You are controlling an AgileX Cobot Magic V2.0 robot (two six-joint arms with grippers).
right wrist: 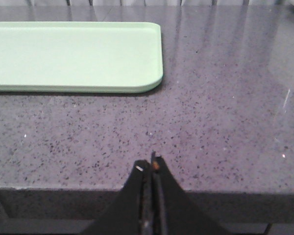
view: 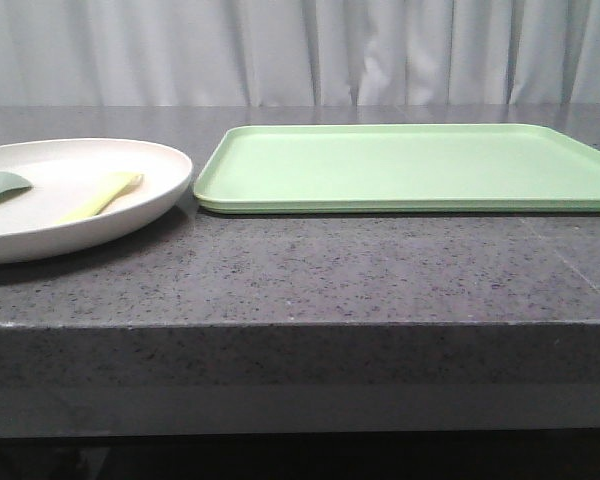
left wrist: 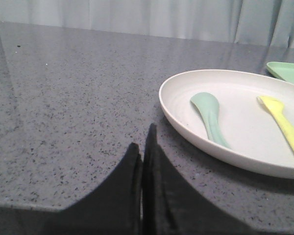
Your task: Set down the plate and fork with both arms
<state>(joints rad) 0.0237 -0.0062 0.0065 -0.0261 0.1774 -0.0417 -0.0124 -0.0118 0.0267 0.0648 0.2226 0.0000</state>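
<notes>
While both arms sit low at the near edge of the counter [view: 310, 270], neither shows up in the front view, so the wrist cameras tell the story. Left gripper [left wrist: 143, 147]: jaws pressed together, the two dark fingers meeting in a thin seam, nothing between them, hovering just off the near rim of the plate [left wrist: 186, 125]. Right gripper [right wrist: 152, 169]: same picture, jaws closed tight on nothing, poised over bare speckled grey stone, well apart from the tray [right wrist: 73, 56].

Over to the front view. The plate [view: 150, 200] rests flat on the left side of the counter, its far left cut off by the frame edge. Inside it lies the fork [view: 102, 196], pale yellow, flat on the dish floor and angled across it, on the side nearer the tray. Beside it in the same dish sits a muted green spoon [view: 0, 186], apart from the fork, not touching. The left wrist view confirms it: spoon [left wrist: 210, 117] with bowl end towards the far rim, fork [left wrist: 284, 125] running alongside it with a clear gap of cream dish between them.

The light green tray [view: 410, 165] lies flat to the right of the plate, its corner just beside the plate's rim; whether they touch, I cannot tell.
</notes>
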